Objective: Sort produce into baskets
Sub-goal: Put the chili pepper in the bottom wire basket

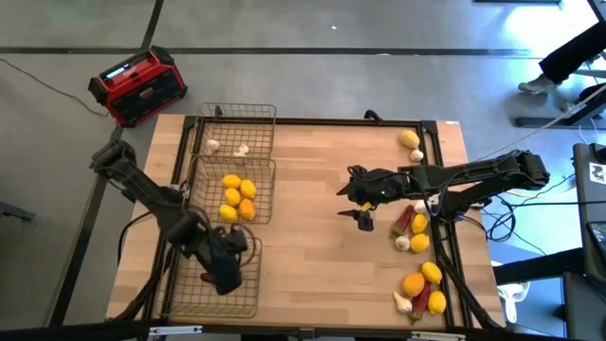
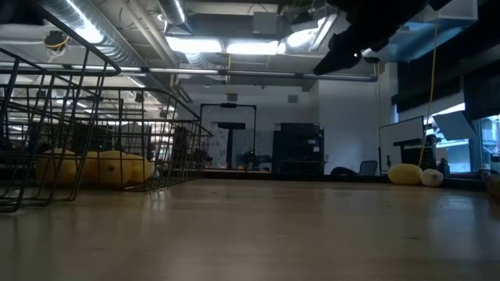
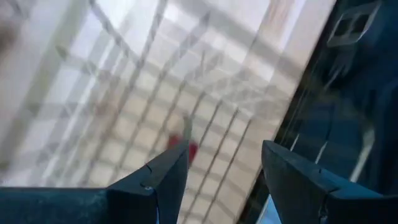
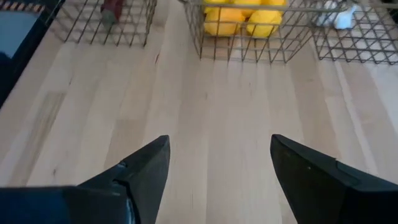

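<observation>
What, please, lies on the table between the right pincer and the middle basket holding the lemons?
Nothing: in the right wrist view, only bare wooden tabletop stretches from the open right pincer to the middle basket of lemons; the high view agrees.

A red-and-black box is set on the grey floor just beyond the far left corner of the light wooden bench, with a thin cable trailed across the floor toward it. At the far right of the high view, a person's dark-trousered leg and light shoe are seen on the floor. In the low view, fluorescent ceiling lights and dark cabinets are shown in the room behind the bench.
</observation>
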{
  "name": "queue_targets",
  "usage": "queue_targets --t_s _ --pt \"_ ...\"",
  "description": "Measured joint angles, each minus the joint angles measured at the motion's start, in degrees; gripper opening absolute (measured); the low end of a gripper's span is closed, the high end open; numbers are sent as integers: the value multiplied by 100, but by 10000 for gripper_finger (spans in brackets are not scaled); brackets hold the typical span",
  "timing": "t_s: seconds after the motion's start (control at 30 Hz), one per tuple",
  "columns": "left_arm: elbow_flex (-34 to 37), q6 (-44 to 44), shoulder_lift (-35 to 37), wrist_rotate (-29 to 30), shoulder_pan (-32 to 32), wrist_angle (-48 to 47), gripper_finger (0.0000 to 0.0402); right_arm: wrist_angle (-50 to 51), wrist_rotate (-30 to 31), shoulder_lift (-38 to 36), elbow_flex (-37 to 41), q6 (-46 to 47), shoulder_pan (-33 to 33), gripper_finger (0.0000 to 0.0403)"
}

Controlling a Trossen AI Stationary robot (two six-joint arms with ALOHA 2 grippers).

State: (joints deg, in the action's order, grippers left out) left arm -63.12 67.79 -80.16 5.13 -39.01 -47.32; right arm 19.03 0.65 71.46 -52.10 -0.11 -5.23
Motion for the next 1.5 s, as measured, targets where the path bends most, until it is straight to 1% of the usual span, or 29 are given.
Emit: queue_targets --t_s 0.13,0.2,0.27,0.33,0.43,0.53,0.67,0.77,0.9,1.03,1.2,1.4,1.5 --pt "-49 -795 307 633 268 73 198 386 -18 -176 2 -18 -2 273" --pt "-49 -1226 429 1014 408 188 198 740 -19 -327 2 35 -2 273" --pt "-49 -1684 506 1360 551 346 198 1032 -21 -515 2 220 -2 273" --pt "-50 -2136 522 1585 706 574 198 1435 -21 -711 2 485 -2 273" --pt "-47 -2834 520 1668 905 942 198 2090 -24 -995 2 955 -2 273" --pt "55 -3435 518 1687 1118 1544 198 2727 -21 -1178 2 1484 -2 273" --pt "268 -4049 512 1705 1357 2302 198 3479 19 -1222 19 2144 -2 273" --pt "462 -4162 512 1705 1497 2740 198 3622 -179 -1222 203 2411 -5 273" --pt "636 -4142 512 1730 1600 2974 198 3703 -615 -1220 539 2480 -4 273" --pt "752 -4181 512 1724 1675 3041 198 4102 -930 -1155 716 2901 -7 273" --pt "843 -4136 509 1729 1789 3073 198 4714 -1024 -1152 849 3712 -157 273" --pt "841 -4177 507 1726 1785 3096 198 4491 -985 -1112 1022 4807 -492 273" --pt "841 -4225 507 1726 1785 3126 198 4460 -1079 -996 1199 5058 -584 273"
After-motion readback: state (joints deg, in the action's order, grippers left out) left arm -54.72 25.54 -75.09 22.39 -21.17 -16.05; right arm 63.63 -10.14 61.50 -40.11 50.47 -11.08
